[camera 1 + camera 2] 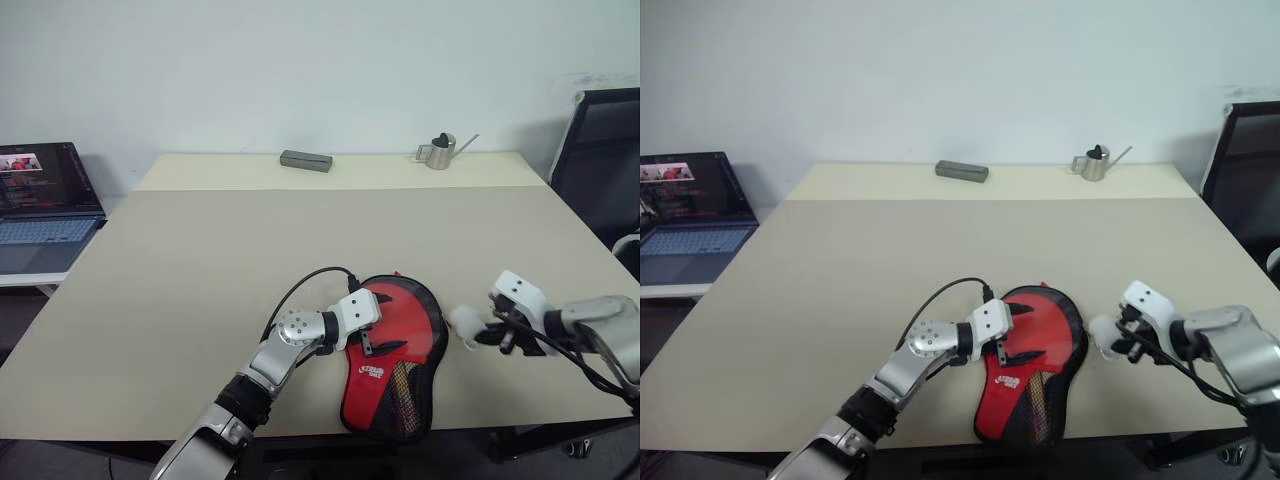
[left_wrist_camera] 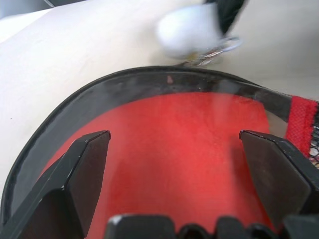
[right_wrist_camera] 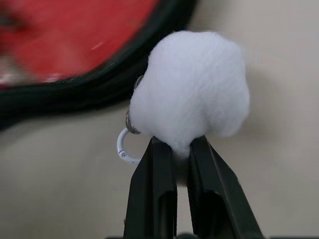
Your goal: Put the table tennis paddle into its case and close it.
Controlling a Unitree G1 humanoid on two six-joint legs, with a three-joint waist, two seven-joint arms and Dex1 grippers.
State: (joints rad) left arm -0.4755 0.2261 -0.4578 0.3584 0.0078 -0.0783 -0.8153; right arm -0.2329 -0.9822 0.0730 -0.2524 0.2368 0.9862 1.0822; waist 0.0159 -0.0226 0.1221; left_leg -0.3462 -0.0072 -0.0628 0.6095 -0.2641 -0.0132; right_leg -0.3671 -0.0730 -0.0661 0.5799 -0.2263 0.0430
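Right fingers [image 3: 172, 164] pinch the white charm [image 3: 192, 87] just beside the case [image 1: 395, 345]; left fingers [image 2: 89, 164] spread over its red panel.

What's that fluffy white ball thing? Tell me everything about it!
The white charm is a soft, fuzzy pompom, like cotton. A small white ring hangs at its side. The right gripper pinches its lower edge between two shut black fingers. It sits just off the table, beside the black edge of the case.

Beige table [image 1: 200, 260], white wall [image 1: 300, 70]
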